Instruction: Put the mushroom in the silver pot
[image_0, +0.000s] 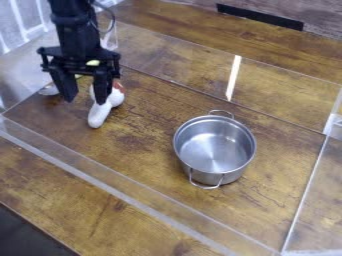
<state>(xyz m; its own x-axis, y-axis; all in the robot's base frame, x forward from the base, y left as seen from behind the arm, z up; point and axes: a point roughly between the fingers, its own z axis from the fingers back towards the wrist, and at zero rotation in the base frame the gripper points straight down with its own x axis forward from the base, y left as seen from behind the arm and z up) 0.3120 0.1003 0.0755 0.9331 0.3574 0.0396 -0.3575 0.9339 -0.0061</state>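
Observation:
The mushroom (102, 110) lies on its side on the wooden table at the left, white stem toward me and reddish cap pointing back right. My gripper (82, 96) hangs just left of it, black fingers (66, 92) spread open and pointing down with nothing between them. The right finger stands close beside the mushroom's cap end; I cannot tell whether it touches. The silver pot (214, 150) stands upright and empty at the centre right, well apart from both, with one loop handle facing the front.
A low clear plastic wall (120, 190) runs along the front and right side of the work area. A pale object (48, 88) lies partly hidden behind the gripper at the left edge. Bare wood separates the mushroom from the pot.

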